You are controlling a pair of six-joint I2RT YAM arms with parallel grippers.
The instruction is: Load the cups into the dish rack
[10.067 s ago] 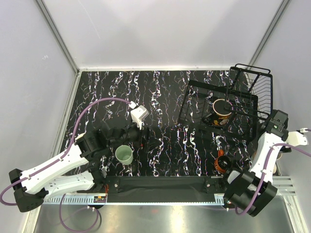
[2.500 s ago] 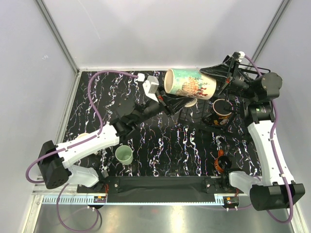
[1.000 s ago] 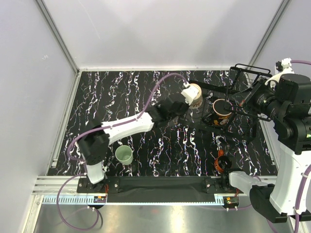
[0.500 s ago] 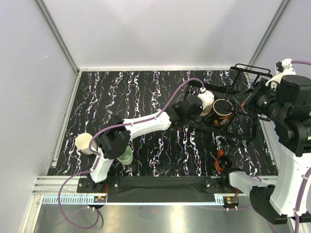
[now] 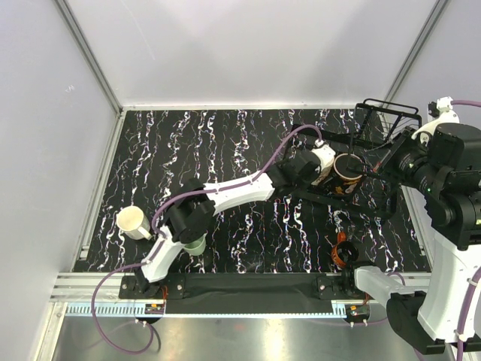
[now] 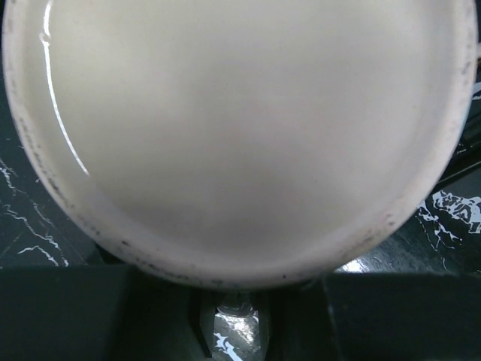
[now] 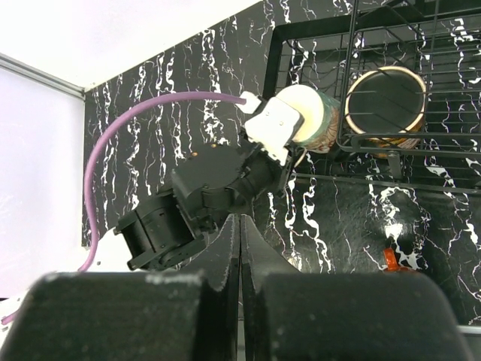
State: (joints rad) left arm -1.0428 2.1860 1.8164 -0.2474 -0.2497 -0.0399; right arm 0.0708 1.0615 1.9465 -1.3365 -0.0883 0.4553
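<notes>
A: The left tool [image 5: 314, 165] grips a greenish mug [image 5: 325, 159], tipped on its side over the left part of the dish rack [image 5: 387, 124] basket. It is just beside the dark mug [image 5: 349, 168] that stands in there. Why so tilted?

B: I judge it is coming in over the rim to sit next to that one. The right tool [image 7: 240, 226] is closed on nothing and held high, likely to keep clear.

A: Is the mug down on the wires?

B: I cannot tell; its pale round end fills the left wrist view. On the counter [image 5: 248, 135] wait a cream mug [image 5: 134, 222], a mint cup [image 5: 197, 245] half under the left arm, and a red mug [image 5: 342, 252], close by the right arm's base.
</notes>
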